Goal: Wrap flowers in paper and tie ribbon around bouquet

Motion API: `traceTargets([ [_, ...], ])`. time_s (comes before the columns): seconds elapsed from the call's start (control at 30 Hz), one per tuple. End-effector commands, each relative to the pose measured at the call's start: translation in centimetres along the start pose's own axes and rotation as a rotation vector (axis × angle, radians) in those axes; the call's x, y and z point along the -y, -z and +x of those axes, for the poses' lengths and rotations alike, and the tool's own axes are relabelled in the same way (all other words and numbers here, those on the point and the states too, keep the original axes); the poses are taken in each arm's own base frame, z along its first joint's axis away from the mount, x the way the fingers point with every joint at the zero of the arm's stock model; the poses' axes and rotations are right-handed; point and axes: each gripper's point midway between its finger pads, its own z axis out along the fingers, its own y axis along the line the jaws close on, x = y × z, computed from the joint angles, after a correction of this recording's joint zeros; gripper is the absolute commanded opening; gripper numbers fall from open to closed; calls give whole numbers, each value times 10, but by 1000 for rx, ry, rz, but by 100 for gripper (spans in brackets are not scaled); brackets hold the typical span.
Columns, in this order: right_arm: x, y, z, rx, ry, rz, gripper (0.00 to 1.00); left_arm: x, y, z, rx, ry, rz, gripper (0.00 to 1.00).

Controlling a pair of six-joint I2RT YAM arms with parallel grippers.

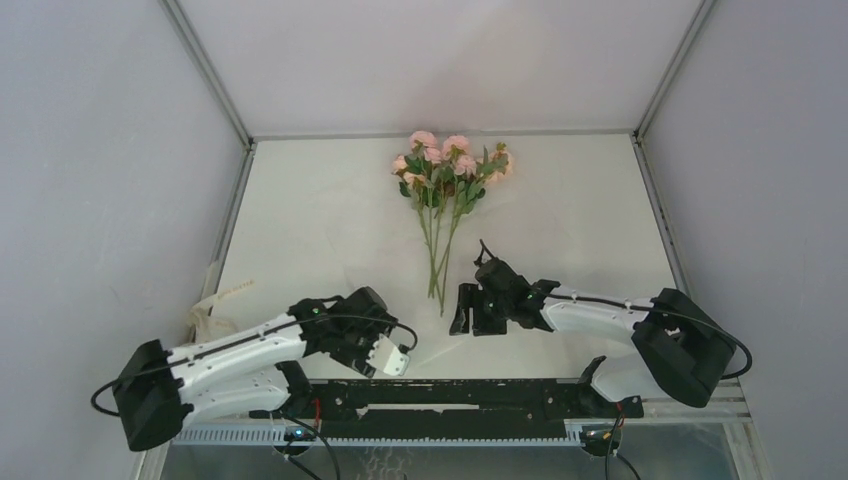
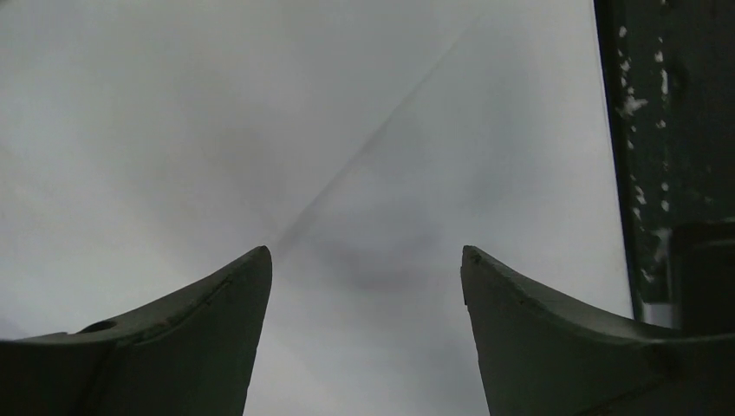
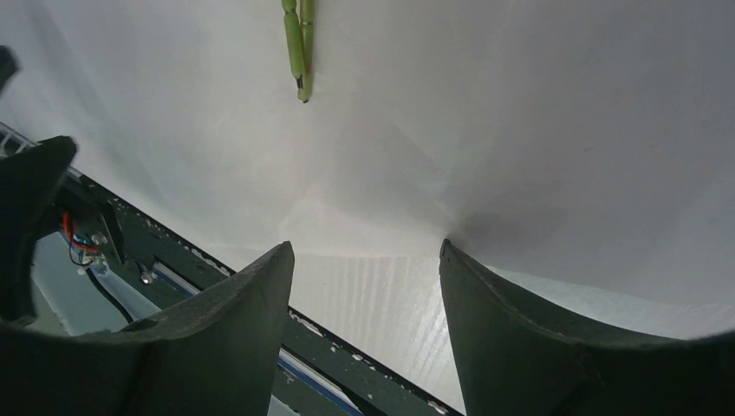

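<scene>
The flowers (image 1: 447, 168), pale-pink roses with green leaves, lie at the far middle of the table, stems pointing toward me. They rest on the paper (image 1: 330, 220), a large cream-white sheet spread flat. The ribbon (image 1: 207, 318) is bunched in loose loops at the paper's left edge. My left gripper (image 1: 393, 357) is open low over the paper's near edge; its wrist view shows a crease in the paper (image 2: 347, 173) and nothing between the fingers. My right gripper (image 1: 468, 310) is open just right of the stem ends (image 3: 300, 52), with the paper's (image 3: 520, 130) near edge between its fingertips.
A black rail (image 1: 470, 392) with both arm bases runs along the near table edge, and shows in the right wrist view as the rail (image 3: 347, 355). Grey walls and metal frame posts close in the left, right and back sides.
</scene>
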Motion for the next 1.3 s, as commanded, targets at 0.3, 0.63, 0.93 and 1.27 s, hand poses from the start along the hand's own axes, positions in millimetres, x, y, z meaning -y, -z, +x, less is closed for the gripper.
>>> traceTargets([
  [0.3,20,4,-12,42,-17,32,72,-43,-61,-21,60,-327,-211,84],
  [0.63,11,32,-23,102,52,-33,72,-65,-41,-54,201,-125,-254,21],
  [0.93,-7,52,-75,228,72,-138,72,-74,-18,-85,321,156,-179,0],
  [1.27,-27,78,-95,264,303,-238,76,-80,2,-127,497,667,99,0],
])
